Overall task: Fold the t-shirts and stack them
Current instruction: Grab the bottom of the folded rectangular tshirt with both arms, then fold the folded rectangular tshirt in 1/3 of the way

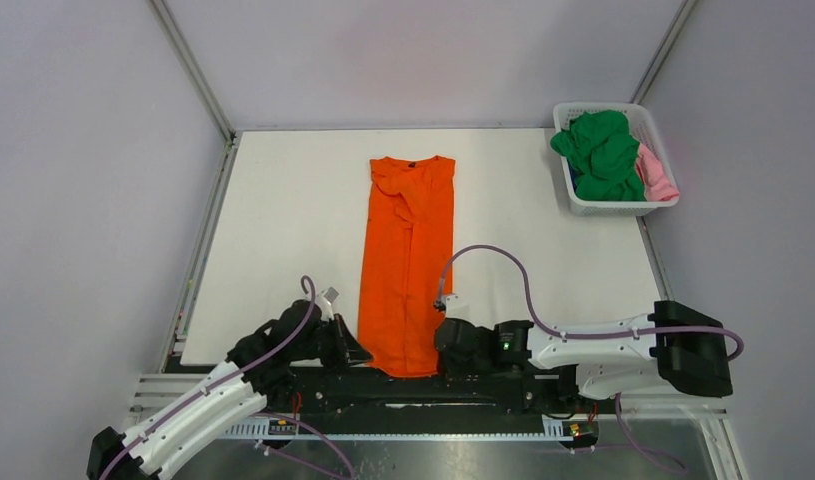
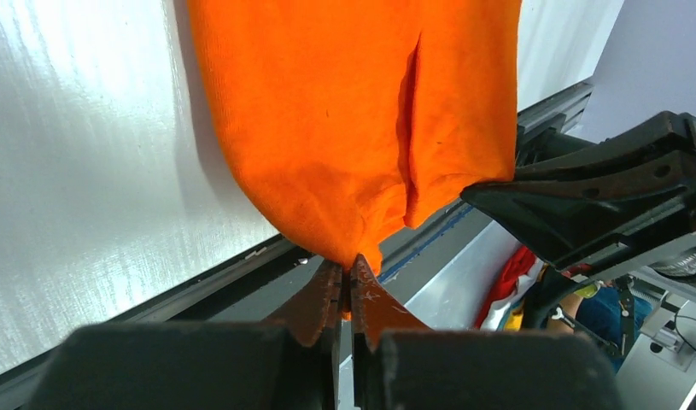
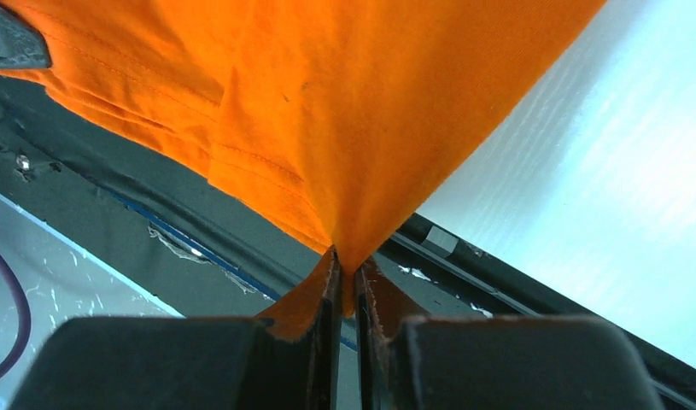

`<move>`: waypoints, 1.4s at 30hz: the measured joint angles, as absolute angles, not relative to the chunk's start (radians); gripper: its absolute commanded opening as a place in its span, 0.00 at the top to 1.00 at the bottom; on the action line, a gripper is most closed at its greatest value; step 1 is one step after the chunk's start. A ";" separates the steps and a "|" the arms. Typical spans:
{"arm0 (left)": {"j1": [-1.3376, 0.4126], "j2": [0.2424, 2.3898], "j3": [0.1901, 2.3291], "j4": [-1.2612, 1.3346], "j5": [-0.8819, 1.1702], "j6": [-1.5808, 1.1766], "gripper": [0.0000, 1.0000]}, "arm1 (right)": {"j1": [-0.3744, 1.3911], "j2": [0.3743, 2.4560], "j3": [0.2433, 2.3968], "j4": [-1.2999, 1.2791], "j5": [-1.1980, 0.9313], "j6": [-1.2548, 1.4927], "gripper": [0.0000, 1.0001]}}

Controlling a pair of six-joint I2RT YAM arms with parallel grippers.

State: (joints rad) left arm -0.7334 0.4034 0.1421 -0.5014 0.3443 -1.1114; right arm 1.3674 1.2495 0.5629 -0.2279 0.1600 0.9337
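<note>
A bright orange t-shirt (image 1: 407, 260) lies as a long narrow strip on the white table, collar at the far end, hem hanging over the near edge. My left gripper (image 1: 364, 353) is shut on the hem's left corner; the left wrist view shows the cloth (image 2: 353, 128) pinched between the fingertips (image 2: 348, 272). My right gripper (image 1: 442, 352) is shut on the hem's right corner; the right wrist view shows the cloth (image 3: 344, 111) pinched at the tips (image 3: 345, 265). Green (image 1: 598, 152) and pink (image 1: 657, 174) t-shirts lie in the basket, with a bit of blue.
A white lattice basket (image 1: 608, 207) stands at the table's far right corner. The white table (image 1: 283, 220) has a black rail (image 1: 403, 385) along its near edge under both grippers. Grey walls close in on three sides.
</note>
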 measured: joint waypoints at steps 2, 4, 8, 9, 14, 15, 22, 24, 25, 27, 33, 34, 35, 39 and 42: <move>-0.733 0.394 0.142 -0.497 0.335 -1.120 1.00 | 1.368 1.228 0.571 -0.252 0.193 0.933 0.87; -0.733 0.403 0.142 -0.485 0.321 -1.128 1.00 | 1.368 1.205 0.583 -0.268 0.233 0.929 0.87; -0.734 0.502 0.165 -0.427 0.286 -1.133 1.00 | 1.367 1.160 0.622 -0.287 0.340 0.901 0.87; -0.734 0.548 0.188 -0.422 0.272 -1.131 1.00 | 1.365 1.154 0.634 -0.288 0.363 0.891 0.87; -0.734 0.757 0.385 -0.416 0.179 -1.097 1.00 | 1.309 1.150 0.691 -0.295 0.427 0.825 0.87; -0.733 0.784 0.421 -0.413 0.160 -1.091 1.00 | 1.287 1.150 0.699 -0.296 0.429 0.812 0.87; -0.670 0.950 0.598 -0.391 0.062 -1.029 1.00 | 1.104 1.184 0.758 -0.292 0.427 0.703 0.88; -0.630 1.003 0.635 -0.383 0.052 -1.008 1.00 | 1.055 1.208 0.783 -0.279 0.422 0.675 0.88; -0.607 1.037 0.655 -0.373 0.051 -0.994 1.00 | 1.031 1.224 0.796 -0.272 0.416 0.662 0.88; -0.573 1.087 0.690 -0.363 0.051 -0.975 1.00 | 0.989 1.257 0.819 -0.254 0.401 0.640 0.88; -0.476 1.274 0.826 -0.312 0.070 -0.913 1.00 | 0.879 1.365 0.891 -0.223 0.345 0.582 0.88; -0.460 1.311 0.853 -0.304 0.076 -0.904 1.00 | 0.865 1.384 0.904 -0.217 0.337 0.576 0.88; -0.445 1.349 0.877 -0.294 0.086 -0.895 1.00 | 0.846 1.408 0.919 -0.210 0.322 0.569 0.88; -0.402 1.477 0.947 -0.277 0.127 -0.870 1.00 | 0.785 1.496 0.971 -0.191 0.265 0.546 0.88; -0.385 1.546 0.980 -0.276 0.144 -0.860 1.00 | 0.745 1.557 1.005 -0.187 0.224 0.540 0.84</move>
